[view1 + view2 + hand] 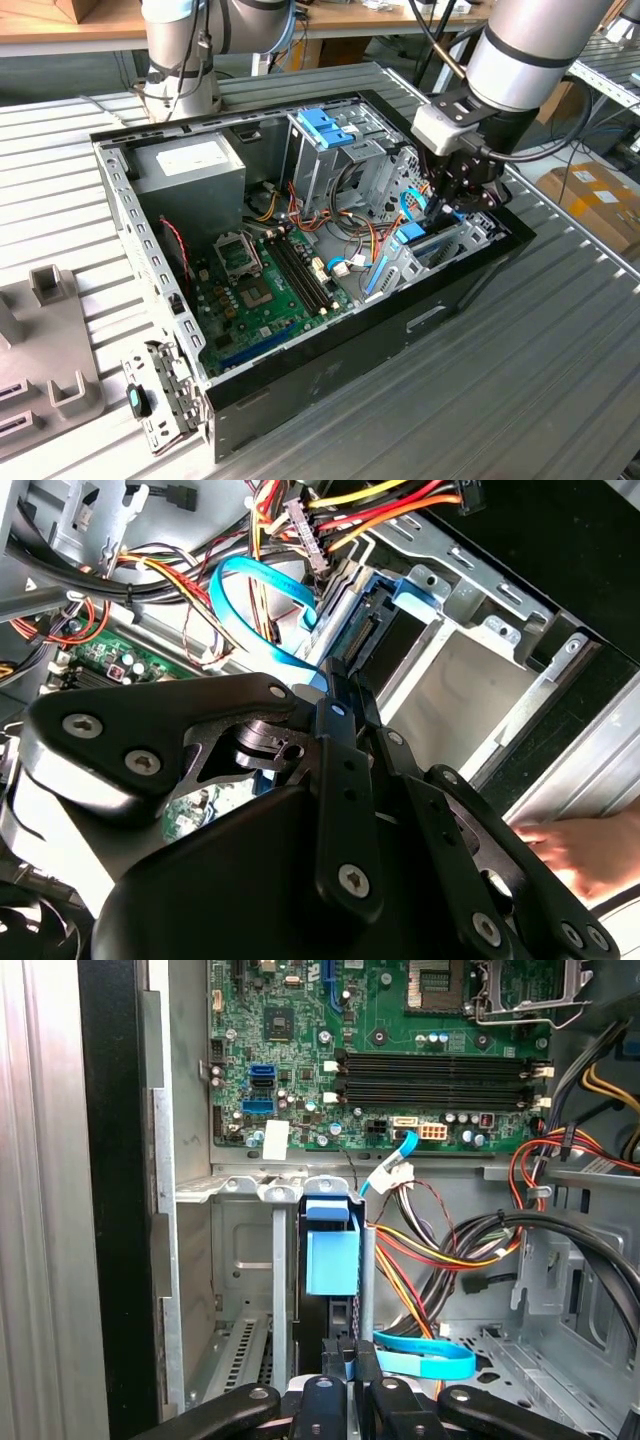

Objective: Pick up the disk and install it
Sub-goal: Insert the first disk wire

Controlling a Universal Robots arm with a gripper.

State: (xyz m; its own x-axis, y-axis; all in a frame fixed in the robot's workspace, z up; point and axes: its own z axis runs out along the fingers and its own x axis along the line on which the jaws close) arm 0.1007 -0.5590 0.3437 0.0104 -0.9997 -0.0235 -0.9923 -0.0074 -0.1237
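Disk (331, 1260): you see it standing on edge in the drive cage, directly in front of the claw's tips; its light-blue rail faces the first wrist view.
Disk, exterior view (412, 236): blue rail visible just below the claw, inside the case's corner bay.
Claw (345, 1358): fingers drawn close together at the near edge of the disk; you cannot tell whether they actually grip it or only touch it.
Claw, exterior view (441, 207): lowered into the open computer case (300, 385), above the bay.
Claw, second wrist view (338, 675): black linkage in the foreground, tips pointing at the blue rail (372, 615).
Drive cage (235, 1260): grey sheet metal; an unfilled slot sits beside the disk.
Blue data cable (425, 1360): loops just beside the claw's tips, on the side away from that slot.
Motherboard (400, 1050): beyond the cage, well ahead of the claw.
Hand (580, 850): a person's hand shows beyond the case, at the right edge of the second wrist view.
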